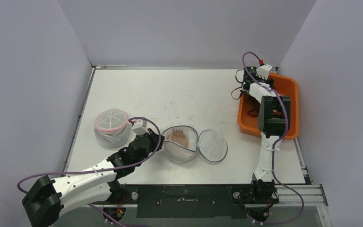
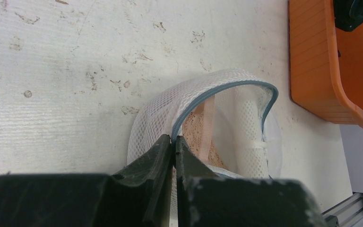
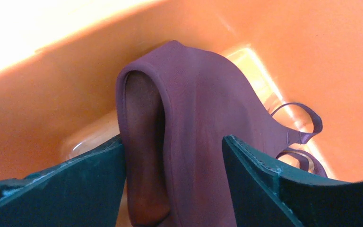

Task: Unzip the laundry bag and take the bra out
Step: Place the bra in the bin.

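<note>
1. Far left, a second mesh bag [image 1: 111,127] with a pink rim sits zipped shut, just beside the left arm.
2. The left gripper [image 2: 174,141] has its jaws pressed together, pinching the near rim of the open laundry bag [image 2: 156,106] at its grey zip edge [image 2: 246,83].
3. A peach bra [image 1: 178,137] lies inside that bag, near the middle of the table. The round lid [image 1: 213,145] is flopped open to the right.
4. It looks soft, light and floppy, with cups that hold a little shape. I would take it by the upper cup edge or the middle band. A strap alone would likely stretch and snag on the mesh, and the flimsy bag would probably lift with it unless the rim is held down.
5. Far right, the right gripper [image 3: 174,140] hangs in the orange bin [image 1: 290,90] with its jaws spread, a maroon bra [image 3: 203,118] between them and not squeezed.
6. The table [image 1: 170,90] is white, scuffed and flat, boxed in by plain pale walls [image 1: 184,28].
</note>
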You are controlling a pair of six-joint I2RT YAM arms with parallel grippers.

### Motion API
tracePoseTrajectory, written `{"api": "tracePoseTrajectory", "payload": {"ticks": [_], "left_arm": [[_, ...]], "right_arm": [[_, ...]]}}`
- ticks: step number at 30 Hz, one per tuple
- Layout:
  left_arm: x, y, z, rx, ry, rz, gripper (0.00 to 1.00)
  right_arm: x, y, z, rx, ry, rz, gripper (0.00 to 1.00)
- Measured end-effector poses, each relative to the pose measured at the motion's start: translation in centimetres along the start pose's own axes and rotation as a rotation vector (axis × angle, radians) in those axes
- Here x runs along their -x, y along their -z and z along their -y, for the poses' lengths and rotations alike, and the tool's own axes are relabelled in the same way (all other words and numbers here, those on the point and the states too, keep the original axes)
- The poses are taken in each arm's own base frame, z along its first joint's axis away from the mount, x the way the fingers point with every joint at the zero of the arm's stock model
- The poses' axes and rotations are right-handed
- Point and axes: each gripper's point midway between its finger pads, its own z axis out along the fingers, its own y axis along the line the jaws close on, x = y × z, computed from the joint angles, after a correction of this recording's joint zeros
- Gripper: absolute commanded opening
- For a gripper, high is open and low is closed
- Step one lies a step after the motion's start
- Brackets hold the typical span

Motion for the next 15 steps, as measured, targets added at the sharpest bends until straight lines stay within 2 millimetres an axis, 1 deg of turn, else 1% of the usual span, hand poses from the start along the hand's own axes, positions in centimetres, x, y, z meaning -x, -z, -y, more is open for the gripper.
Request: {"api": "tracePoseTrajectory", "payload": {"ticks": [2, 4, 6, 9, 12, 15], "left_arm": [[0.0, 0.0, 0.0, 0.000, 0.000, 0.000, 0.04], [0.0, 0.0, 0.0, 0.000, 0.000, -0.001, 0.04], [0.0, 0.0, 0.0, -0.001, 0.000, -0.001, 0.04], [0.0, 0.0, 0.0, -0.001, 0.000, -0.002, 0.04], [0.0, 0.1, 0.1, -0.004, 0.001, -0.002, 0.05], [0.2, 0.3, 0.2, -0.011, 0.004, 0.000, 0.05]], "right_arm": [[-0.1, 0.0, -0.2, 0.010, 0.000, -0.004, 0.81], [-0.1, 0.1, -0.1, 0.016, -0.001, -0.008, 0.83], [0.2, 0.4, 0.0, 0.028, -0.005, -0.007, 0.88], [1.8, 1.6, 0.4, 0.049, -0.031, 0.012, 0.95], [4.1, 4.0, 1.5, 0.091, -0.085, 0.042, 1.00], [7.5, 8.0, 2.9, 0.169, -0.188, 0.101, 1.00]]}}
